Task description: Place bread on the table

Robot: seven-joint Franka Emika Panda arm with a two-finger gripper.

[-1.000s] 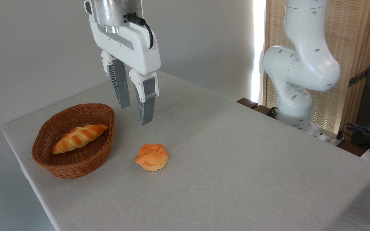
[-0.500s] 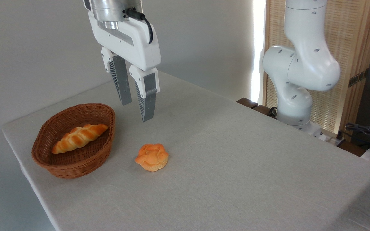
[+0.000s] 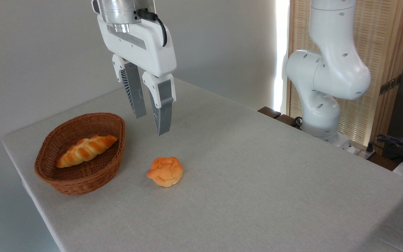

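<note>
now, line by line, with the brown oval wicker basket as the landmark:
bread: small round golden-orange bun with a knotted, lumpy top and paler base, lying on the cloth just to the right of the basket, apart from its wall, touched by nothing.
table: large rectangular table under a plain light grey-beige cloth; the basket sits near its left corner.
gripper: white two-finger gripper with grey ribbed fingers, hanging in the air above and to the right of the basket, up and a little behind the bun; fingers fully open, holding nothing (tips well clear of the cloth).
basket contents: long braided golden loaf, lying slantwise inside the basket.
arm: white jointed robot arm, standing far to the right of the basket, beyond the table's back edge, in front of a pale slatted wooden screen.
</note>
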